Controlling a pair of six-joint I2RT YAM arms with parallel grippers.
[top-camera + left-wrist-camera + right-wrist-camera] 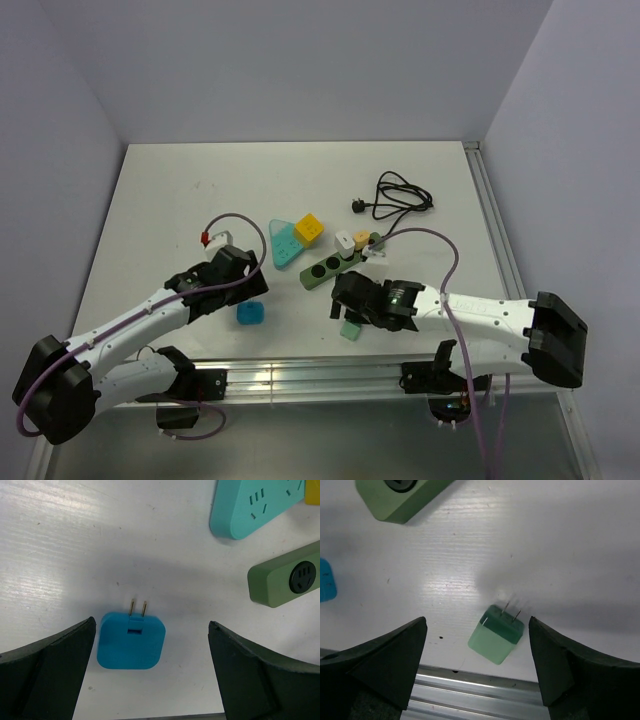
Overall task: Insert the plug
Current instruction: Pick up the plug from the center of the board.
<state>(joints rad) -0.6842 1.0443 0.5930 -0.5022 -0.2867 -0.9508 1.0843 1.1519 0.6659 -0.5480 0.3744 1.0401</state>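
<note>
Right fingers (380, 665) stand wide apart and grip nothing. We see the green plug (496, 635) lying on the worktop (570, 540) between them, touching neither. It is tilted, prongs pointing away, close to the near edge by the rail (470, 690).

Left fingers (50, 675) are spread wide too, empty. The blue plug (131, 641) lies flat between them, just beside one finger; we cannot tell if they touch. Its prongs point away.

Overhead, the strip (330, 268) lies slanted beyond both plugs, apart from each, with two black sockets free. A white adapter (345, 241) sits near its middle. The teal socket (284, 243), a triangle, lies just left of the strip, with a yellow cube (308, 227) at its far corner. A black cable (400, 197) is coiled farther back on the right.
</note>
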